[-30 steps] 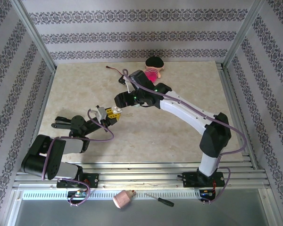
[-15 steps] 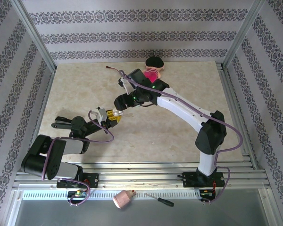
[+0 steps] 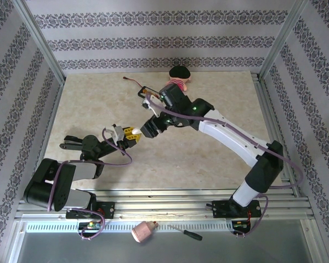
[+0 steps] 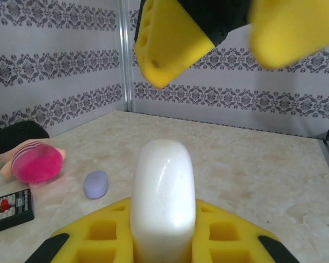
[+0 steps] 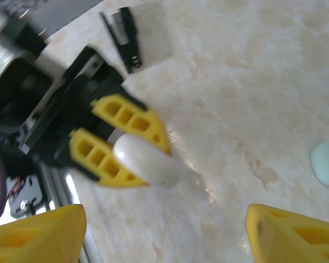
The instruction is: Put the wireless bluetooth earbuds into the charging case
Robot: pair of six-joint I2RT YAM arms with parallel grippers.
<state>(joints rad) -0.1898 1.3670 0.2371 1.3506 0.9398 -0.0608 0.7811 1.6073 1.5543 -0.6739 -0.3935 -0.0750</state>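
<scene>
Charging case (image 4: 163, 197), by its size, is the white piece that the left gripper (image 3: 133, 133) clenches between its two yellow fingers, a little above the middle of the table (image 3: 208, 159). The left arm is folded low near its base and its forearm reaches well above the table toward the right, with the gripper pointing to the centre. The right arm makes a long arc from its base at the near right, and its wrist bends down so that the right gripper (image 5: 167, 241) faces the tip of the white piece. Its jaws stand wide apart with nothing between them. The fingers of both grippers are yellow plastic with square hollows. The table top is beige with a marble pattern. The case is pebble-shaped, smooth and glossy, with a rounded end sticking out past the fingers. A small lavender piece (image 4: 95, 184) lies on the table near a plush toy (image 4: 30, 159) with black hair and a pink body, and a mint piece (image 5: 326, 163) lies apart; whether these are earbuds or cases I cannot tell
</scene>
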